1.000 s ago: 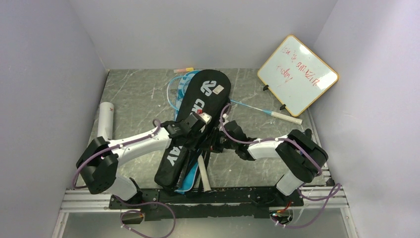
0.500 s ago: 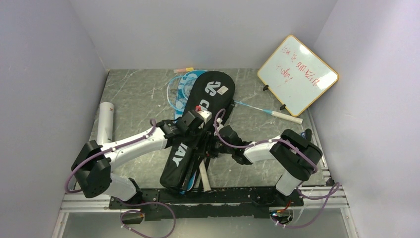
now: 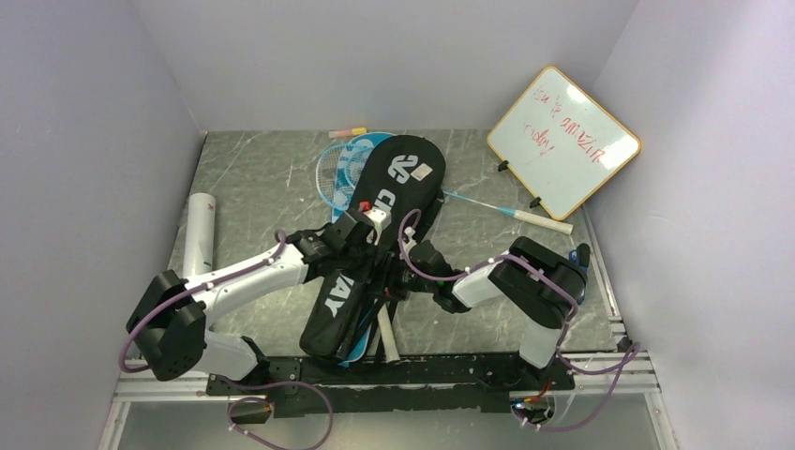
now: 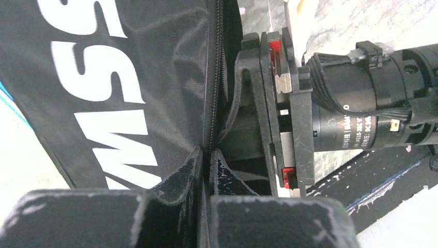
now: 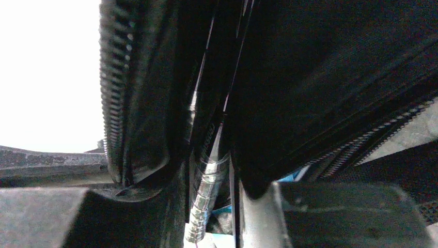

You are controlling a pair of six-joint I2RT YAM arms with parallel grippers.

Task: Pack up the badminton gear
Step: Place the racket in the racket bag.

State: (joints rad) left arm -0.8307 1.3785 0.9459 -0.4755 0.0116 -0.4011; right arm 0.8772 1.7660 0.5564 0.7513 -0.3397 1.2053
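The left jaw grips an edge of the black bag (image 3: 403, 178); the right jaw straddles a racket's handle in the bag's opening.

the black racket bag (image 3: 403, 178), white-lettered, lies slantwise, its wide end far and its narrow end near. a blue bag (image 3: 373, 141) peeks out from under it, and the head of a light-blue-framed racket (image 3: 333, 173) shows at its far left. a second racket (image 3: 525, 217) runs its thin blue shaft and white grip out to the right. another white grip (image 3: 384, 333) juts out by the narrow end. the black bag's zipper (image 5: 111, 88) gapes open.
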